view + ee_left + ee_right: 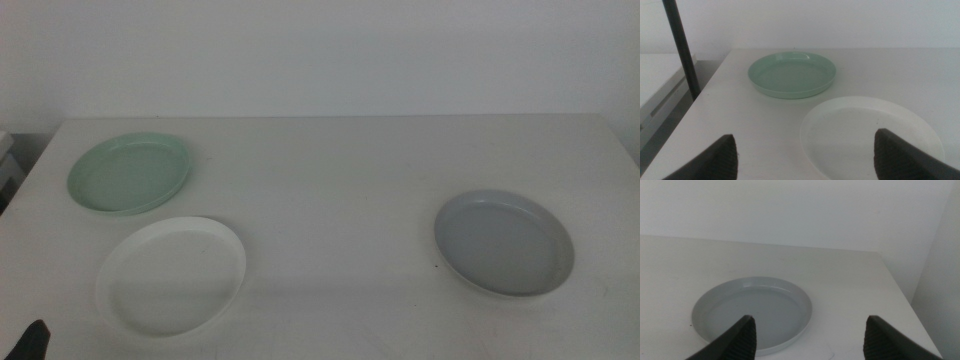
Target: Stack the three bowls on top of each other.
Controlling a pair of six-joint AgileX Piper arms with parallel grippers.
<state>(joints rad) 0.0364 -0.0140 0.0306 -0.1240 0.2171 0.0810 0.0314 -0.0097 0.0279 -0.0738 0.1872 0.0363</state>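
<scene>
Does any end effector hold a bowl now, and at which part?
Nothing is held. The left end effector and right end effector are both open, and each has only air between its jaws.

The middle view looks down across the whole tabletop [340, 170] from its near edge; each wrist view sits low, facing the far wall, near one side.

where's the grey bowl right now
The grey bowl sits alone on the table's right side in the middle view, far from the white bowl.
</scene>
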